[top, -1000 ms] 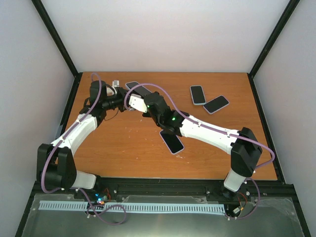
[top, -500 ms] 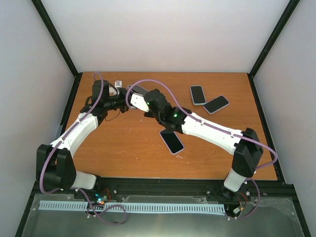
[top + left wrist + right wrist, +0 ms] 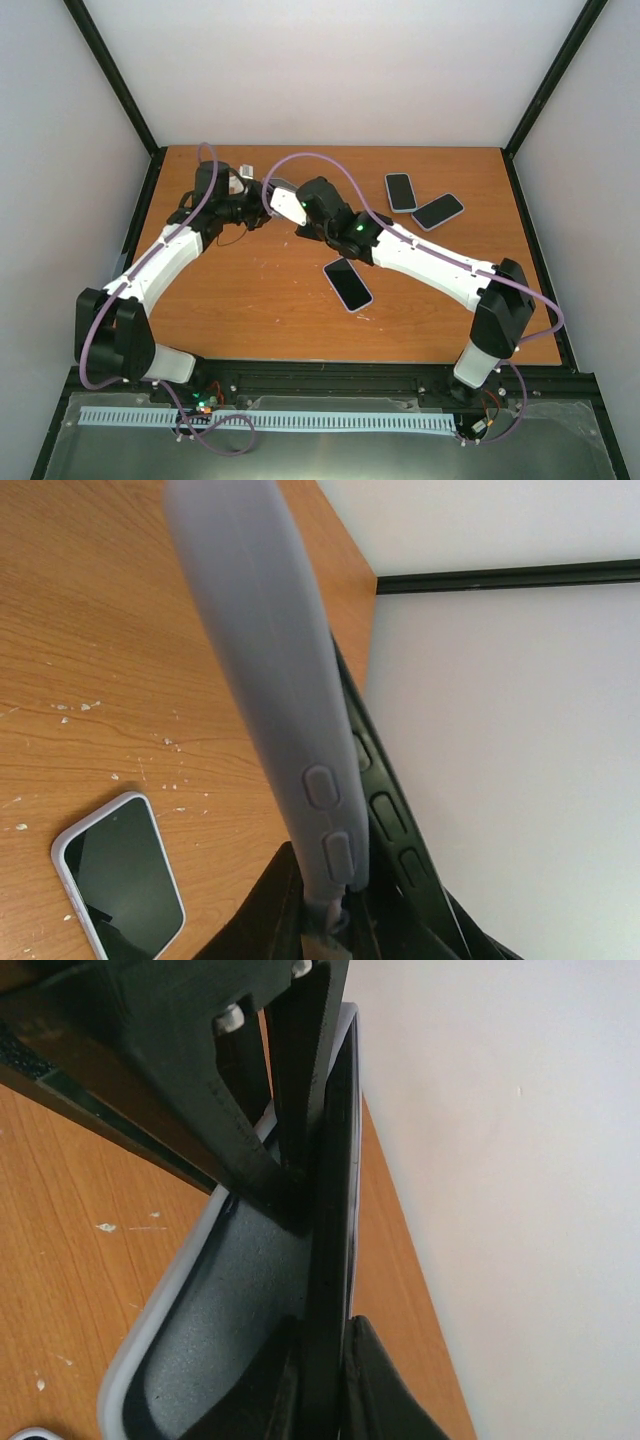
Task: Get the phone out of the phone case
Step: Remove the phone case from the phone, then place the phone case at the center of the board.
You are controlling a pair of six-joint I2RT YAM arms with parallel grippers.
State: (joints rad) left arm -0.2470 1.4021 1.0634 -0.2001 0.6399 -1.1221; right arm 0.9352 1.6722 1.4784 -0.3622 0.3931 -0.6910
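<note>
Two grippers are seen together above the table's [image 3: 250, 320] far left. The grey case [image 3: 265, 650] is clamped in the left gripper [image 3: 325, 920]; the black phone [image 3: 340, 1160], partly out of it, is pinched in the right gripper [image 3: 320, 1365].

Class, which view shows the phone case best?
Left wrist: the phone case crosses the middle of the frame, grey outer side and buttons clear. Right wrist shows only its hollow inside beside the phone. The top view shows it tiny and partly hidden.
</note>
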